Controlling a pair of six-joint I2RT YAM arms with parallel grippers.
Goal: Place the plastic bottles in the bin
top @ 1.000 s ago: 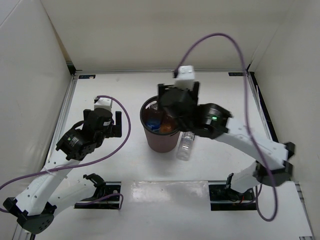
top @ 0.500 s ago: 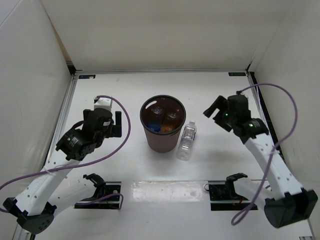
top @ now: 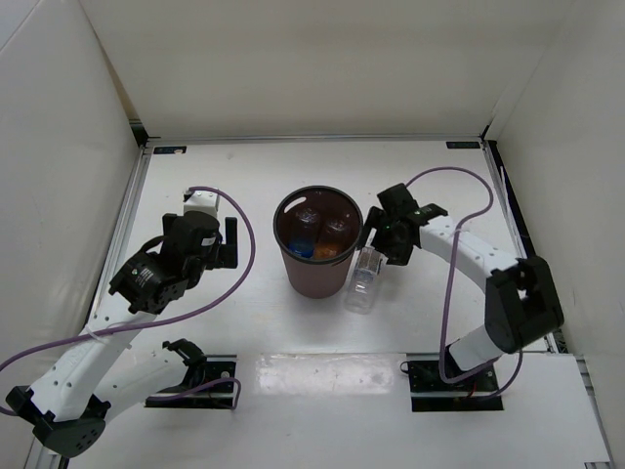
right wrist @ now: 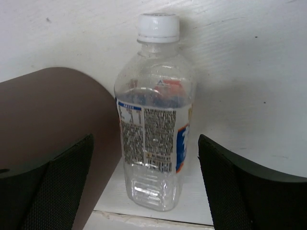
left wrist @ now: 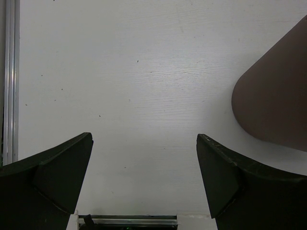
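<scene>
The maroon bin [top: 314,277] stands mid-table. Inside it I see an orange bottle [top: 329,250], a bottle with blue on it [top: 300,242] and clear plastic behind them. One clear bottle [top: 363,278] with a white cap and a blue-edged label lies on the table against the bin's right side. My right gripper [top: 379,242] is open just above its cap end. In the right wrist view the bottle [right wrist: 156,120] lies between the spread fingers [right wrist: 240,191], untouched, with the bin wall [right wrist: 43,120] on the left. My left gripper [top: 231,244] is open and empty left of the bin [left wrist: 278,96].
White walls enclose the table on the left, back and right. A metal rail [left wrist: 9,76] runs along the left edge. The arm base mounts [top: 200,376] sit at the near edge. A purple cable [top: 459,210] loops off the right arm.
The right arm left the spot above the bin, swung out to the right, then came back and lowered its open gripper over the bottle on the table. The left arm has not moved.
</scene>
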